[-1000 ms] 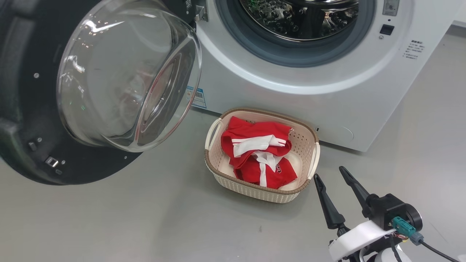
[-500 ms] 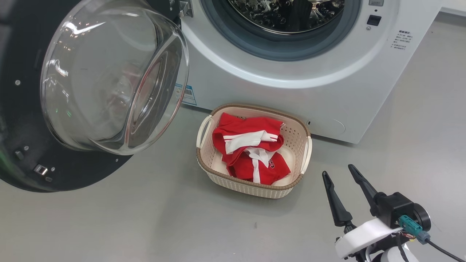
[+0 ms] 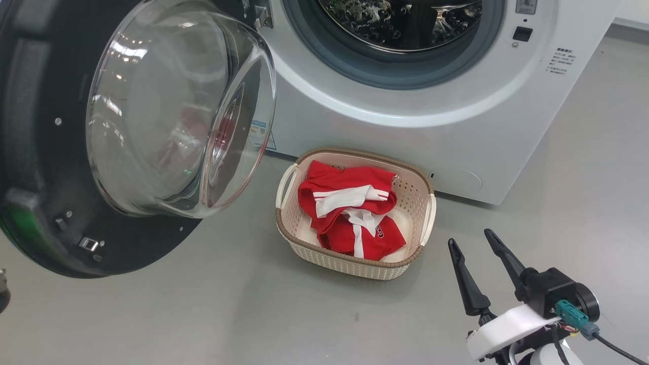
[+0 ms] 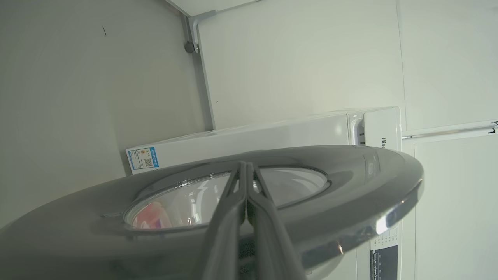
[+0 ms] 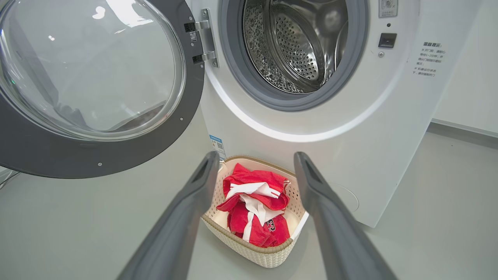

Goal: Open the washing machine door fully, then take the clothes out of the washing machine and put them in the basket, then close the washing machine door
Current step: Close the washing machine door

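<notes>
The washing machine [image 3: 405, 137] stands with its steel drum [image 5: 295, 50] exposed and nothing inside it. The washing machine door [image 3: 167, 116] hangs open at the left, its glass bowl facing the basket. The red-and-white clothes [image 3: 350, 213] lie in the cream basket [image 3: 355, 268] on the floor before the machine. My right gripper [image 3: 469, 237] hovers open to the right of the basket, and in the right wrist view the right gripper [image 5: 255, 155] frames the basket [image 5: 249, 249] and clothes [image 5: 256, 206]. My left gripper [image 4: 245, 165] is shut, its fingers lying along the outer face of the door [image 4: 350, 186].
Grey floor [image 3: 228, 314] spreads around the basket and under the door. The door's black rim [image 3: 45, 203] reaches low at the left. A white wall and panel [image 4: 295, 58] stand behind the machine.
The head view has shifted slightly. The door seems to have swung a little toward the machine, its bowl now nearer the basket. The right gripper stays open beside the basket.
</notes>
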Robot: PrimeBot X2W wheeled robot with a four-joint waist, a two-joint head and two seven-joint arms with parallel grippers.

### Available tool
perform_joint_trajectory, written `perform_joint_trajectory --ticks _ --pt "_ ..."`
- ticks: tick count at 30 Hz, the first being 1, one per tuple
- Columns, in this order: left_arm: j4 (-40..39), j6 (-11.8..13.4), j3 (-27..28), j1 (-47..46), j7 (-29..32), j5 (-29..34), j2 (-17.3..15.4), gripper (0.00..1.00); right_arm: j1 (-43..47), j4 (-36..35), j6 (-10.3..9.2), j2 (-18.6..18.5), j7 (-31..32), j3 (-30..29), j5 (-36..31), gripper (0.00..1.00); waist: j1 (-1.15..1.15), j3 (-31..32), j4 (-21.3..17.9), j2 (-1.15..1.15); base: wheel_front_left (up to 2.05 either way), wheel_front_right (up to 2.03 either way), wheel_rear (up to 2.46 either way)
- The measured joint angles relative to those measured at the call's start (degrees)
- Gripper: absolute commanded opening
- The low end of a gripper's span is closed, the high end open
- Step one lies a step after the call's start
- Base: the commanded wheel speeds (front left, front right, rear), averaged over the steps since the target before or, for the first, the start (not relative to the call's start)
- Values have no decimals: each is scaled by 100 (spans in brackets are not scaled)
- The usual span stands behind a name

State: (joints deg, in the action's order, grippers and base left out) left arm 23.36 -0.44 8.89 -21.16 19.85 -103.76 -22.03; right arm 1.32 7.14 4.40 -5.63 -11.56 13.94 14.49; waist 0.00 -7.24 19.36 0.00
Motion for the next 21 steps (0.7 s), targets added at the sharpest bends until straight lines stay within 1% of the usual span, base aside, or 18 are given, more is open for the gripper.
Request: perform_joint_trajectory --ticks 3,8,12,16,21 --pt "-13 -120 -5 15 242 -196 5 0 1 -16 -1 0 0 8 0 100 0 -10 6 0 0 0 0" --pt "-85 -298 -78 93 587 -288 5 0 1 -16 -8 2 -1 7 1 100 0 -2 1 0 0 0 0" --pt "-208 -390 -227 136 911 -313 11 0 1 -21 -33 3 -2 4 1 100 0 8 2 0 0 0 0" --pt "-321 -400 -385 197 1176 -344 4 0 1 -24 -45 8 -9 2 2 100 0 13 -6 0 0 0 0" --pt "-454 -499 -363 356 1418 -505 1 0 -4 -21 -44 18 -11 36 10 100 0 25 -87 0 0 0 0"
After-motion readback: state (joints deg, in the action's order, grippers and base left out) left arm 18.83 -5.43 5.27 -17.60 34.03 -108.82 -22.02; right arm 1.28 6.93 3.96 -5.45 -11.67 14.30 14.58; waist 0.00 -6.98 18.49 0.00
